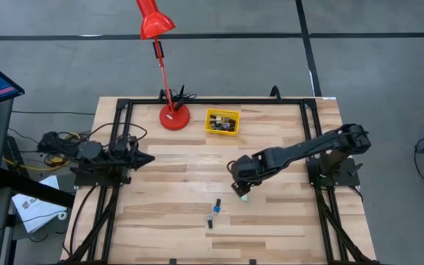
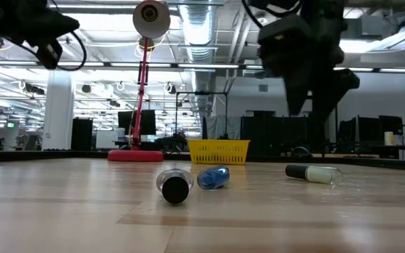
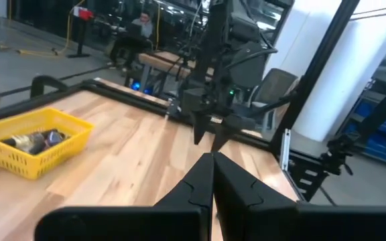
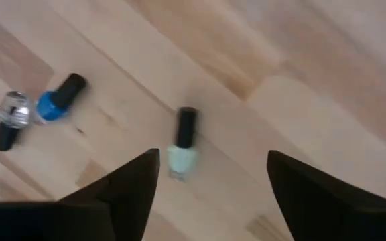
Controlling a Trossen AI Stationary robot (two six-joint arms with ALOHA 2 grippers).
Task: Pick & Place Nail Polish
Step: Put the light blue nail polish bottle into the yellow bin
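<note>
Three nail polish bottles lie on their sides on the wooden table [image 1: 285, 228]: a pale green one [image 4: 181, 150] [image 2: 315, 173], a blue one [image 4: 59, 102] [image 2: 213, 177] and a clear one with a black cap [image 4: 9, 120] [image 2: 174, 186]. More bottles lie in the yellow bin [image 1: 221, 121] at the far side. My right gripper [image 4: 213, 167] is open and hangs above the pale green bottle [image 1: 243, 197] without touching it. My left gripper [image 3: 213, 175] is shut and empty, held above the table's left side [image 1: 147, 158].
A red desk lamp stands with its base [image 1: 174, 116] just left of the yellow bin [image 3: 35, 140]. A black frame [image 1: 197, 101] runs along the table's far and side edges. The blue bottle [image 1: 216, 205] and the clear bottle [image 1: 210, 218] lie near the front middle.
</note>
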